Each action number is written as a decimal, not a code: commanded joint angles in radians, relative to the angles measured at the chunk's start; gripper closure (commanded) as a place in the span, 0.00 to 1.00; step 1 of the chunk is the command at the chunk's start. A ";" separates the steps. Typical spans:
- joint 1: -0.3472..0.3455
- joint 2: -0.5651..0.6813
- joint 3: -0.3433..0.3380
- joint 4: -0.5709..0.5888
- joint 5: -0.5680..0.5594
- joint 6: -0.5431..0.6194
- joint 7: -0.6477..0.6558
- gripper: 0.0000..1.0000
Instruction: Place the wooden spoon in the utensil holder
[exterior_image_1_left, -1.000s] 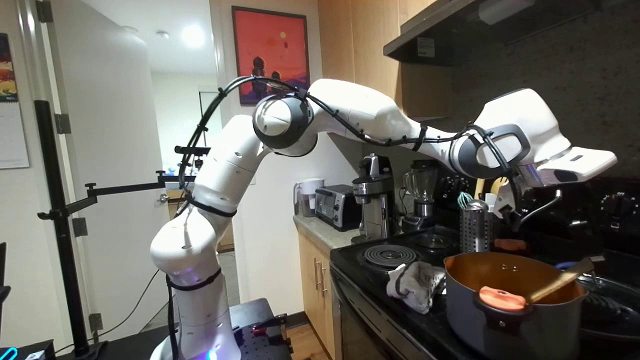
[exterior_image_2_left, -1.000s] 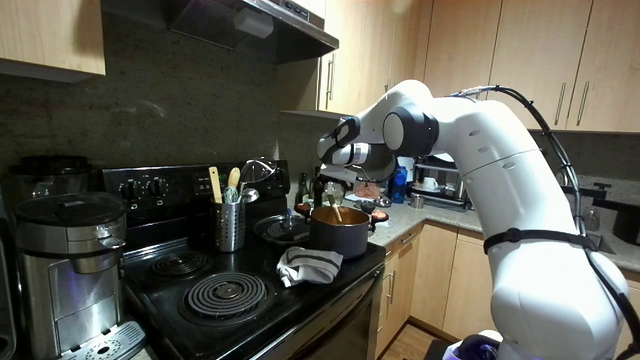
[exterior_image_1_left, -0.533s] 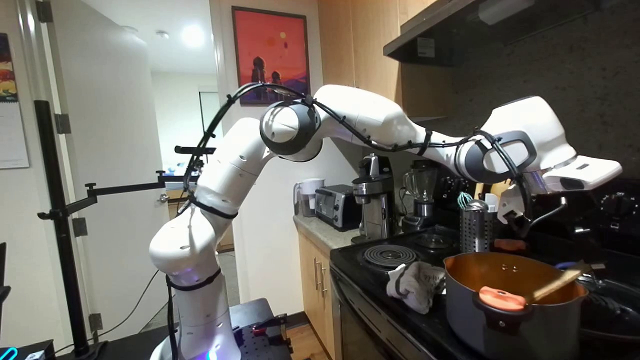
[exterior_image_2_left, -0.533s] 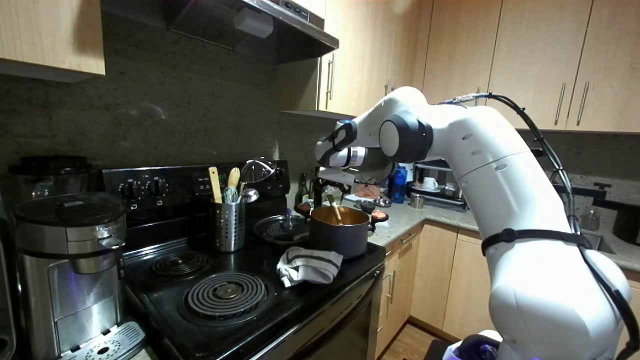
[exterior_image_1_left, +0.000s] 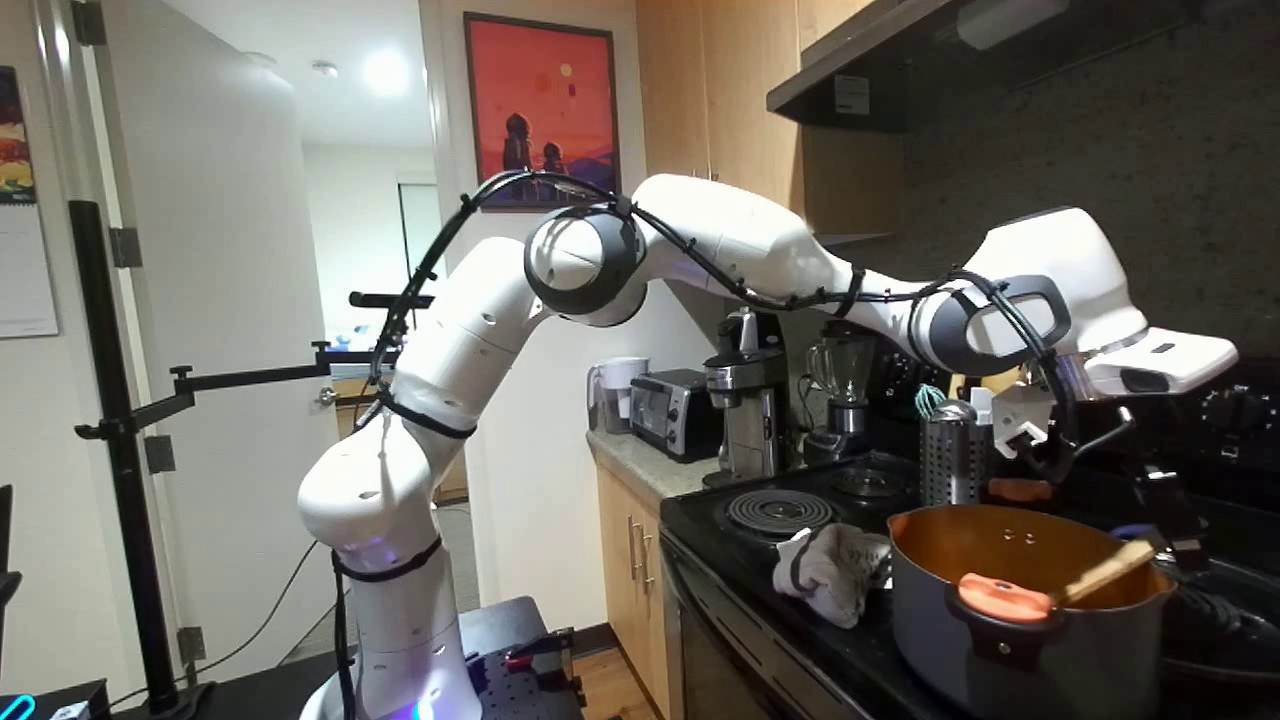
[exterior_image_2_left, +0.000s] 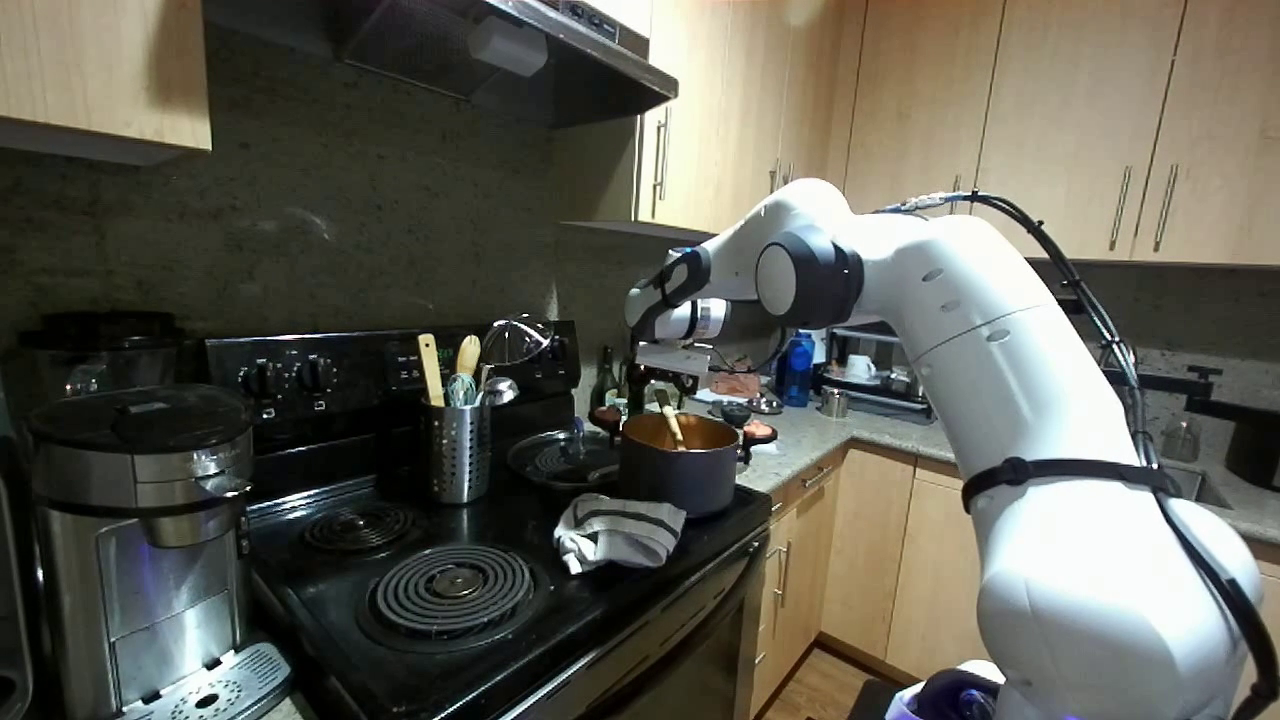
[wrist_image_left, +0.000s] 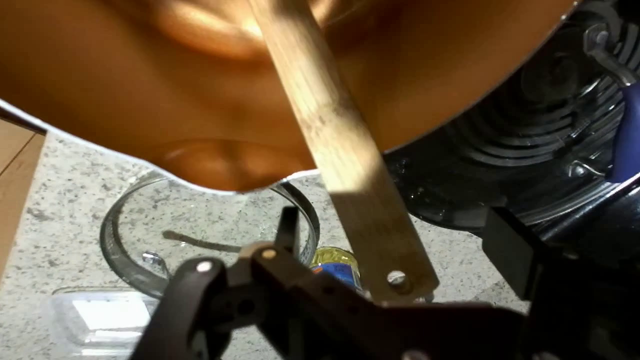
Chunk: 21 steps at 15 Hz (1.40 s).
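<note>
The wooden spoon (exterior_image_1_left: 1110, 572) leans in a wide dark grey pot (exterior_image_1_left: 1020, 650) with an orange inside, its handle rising past the rim. It also shows in an exterior view (exterior_image_2_left: 671, 420) and the wrist view (wrist_image_left: 340, 140); its bowl is not visible. The utensil holder (exterior_image_2_left: 461, 455), a perforated metal canister holding pale wooden utensils, a whisk and a ladle, stands toward the stove's back; it also shows in an exterior view (exterior_image_1_left: 950, 465). My gripper (wrist_image_left: 398, 239) is open, its fingers on either side of the spoon's holed handle end, with gaps on both sides.
A striped towel (exterior_image_2_left: 620, 530) lies on the stove beside the pot. A lidded pan (exterior_image_2_left: 560, 460) sits on a back burner. On the counter are a round glass piece (wrist_image_left: 205, 215), a clear container (wrist_image_left: 100, 320) and a yellow-topped jar (wrist_image_left: 337, 265). A range hood (exterior_image_1_left: 930, 65) hangs above.
The arm has come down, lowering my gripper toward the end of the spoon's handle. The spoon, the pot and the holder have stayed in place.
</note>
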 joint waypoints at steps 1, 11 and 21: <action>-0.023 0.008 0.017 0.020 -0.002 -0.030 -0.043 0.37; -0.008 -0.046 0.022 -0.019 0.011 0.002 -0.066 1.00; -0.014 -0.141 0.047 -0.039 0.033 0.011 -0.112 0.98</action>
